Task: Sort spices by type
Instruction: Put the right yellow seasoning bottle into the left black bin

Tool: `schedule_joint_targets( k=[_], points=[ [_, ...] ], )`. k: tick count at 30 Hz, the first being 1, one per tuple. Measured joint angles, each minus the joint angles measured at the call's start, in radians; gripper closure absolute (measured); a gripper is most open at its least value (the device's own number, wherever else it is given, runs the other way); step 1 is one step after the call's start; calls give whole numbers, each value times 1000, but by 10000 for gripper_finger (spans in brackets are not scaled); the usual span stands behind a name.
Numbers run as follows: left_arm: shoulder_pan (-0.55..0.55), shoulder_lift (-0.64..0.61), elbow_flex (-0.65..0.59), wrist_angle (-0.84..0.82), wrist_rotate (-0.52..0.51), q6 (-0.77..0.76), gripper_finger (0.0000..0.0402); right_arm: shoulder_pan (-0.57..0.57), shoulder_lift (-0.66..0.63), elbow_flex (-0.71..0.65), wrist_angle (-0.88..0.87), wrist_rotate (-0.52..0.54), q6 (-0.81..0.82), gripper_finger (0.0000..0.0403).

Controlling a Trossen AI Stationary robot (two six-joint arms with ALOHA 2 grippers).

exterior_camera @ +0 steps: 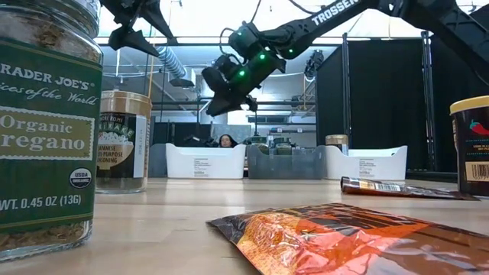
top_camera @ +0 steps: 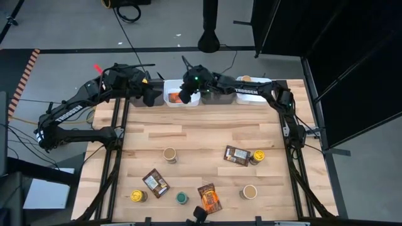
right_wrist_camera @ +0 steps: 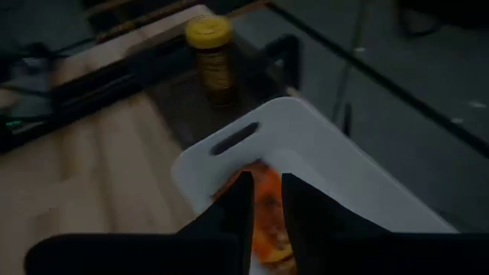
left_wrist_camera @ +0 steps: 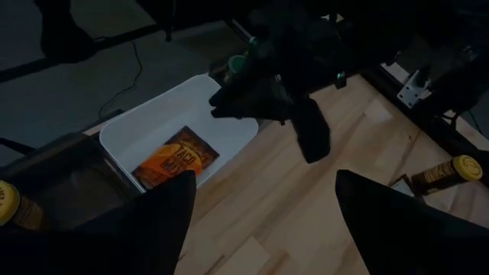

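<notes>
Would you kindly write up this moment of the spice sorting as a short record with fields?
right gripper: above the white bin at the table's far edge, fingers narrowly apart, nothing seen between them
left gripper: open, empty, beside that bin
in white bin: one orange packet
in dark bin: a yellow-lidded jar
unsorted packets: three
unsorted jars: five

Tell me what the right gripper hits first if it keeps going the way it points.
Probably the orange packet lying in the white plastic bin: the right gripper points down into it, though depth is unclear.
</notes>
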Motion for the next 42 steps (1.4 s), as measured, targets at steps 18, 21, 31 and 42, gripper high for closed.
schedule_joint_targets(
  k=[18,21,31,42],
  points=[
    [0,0,0,-20,0,53,80,407,-233,99,-1325,-100,40,286],
    [0,0,0,-20,11,53,80,504,-304,33,-1325,-93,182,285],
    [0,0,0,-20,43,76,80,771,-653,-290,-1234,-75,805,231],
    [0,0,0,-20,47,76,80,834,-697,-520,-1149,-46,930,113]
  ],
)
